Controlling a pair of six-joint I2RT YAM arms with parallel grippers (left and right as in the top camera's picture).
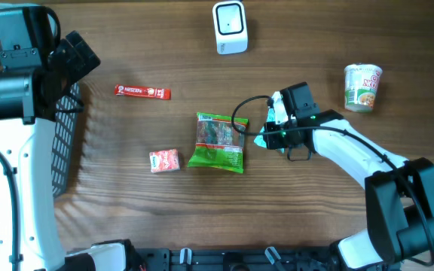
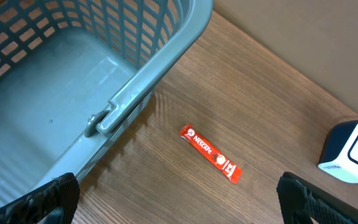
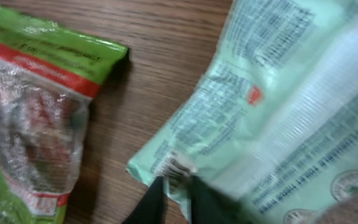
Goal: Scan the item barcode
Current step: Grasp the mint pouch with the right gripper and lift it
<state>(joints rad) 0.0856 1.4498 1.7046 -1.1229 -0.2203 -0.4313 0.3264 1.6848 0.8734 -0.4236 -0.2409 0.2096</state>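
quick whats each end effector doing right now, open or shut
left end effector: open, holding nothing
right end effector: shut on the edge of the pale green packet

The basket (image 2: 55, 93) is cut off by the top and left edges of the left wrist view, the white scanner (image 2: 353, 149) by its right edge; the left gripper (image 2: 176, 199) is shown only as two dark tips at the bottom corners; in the right wrist view the pale green packet (image 3: 278, 106) is blurred, cropped right and below, its print unreadable; the snack bag (image 3: 36, 106) is cropped at left.
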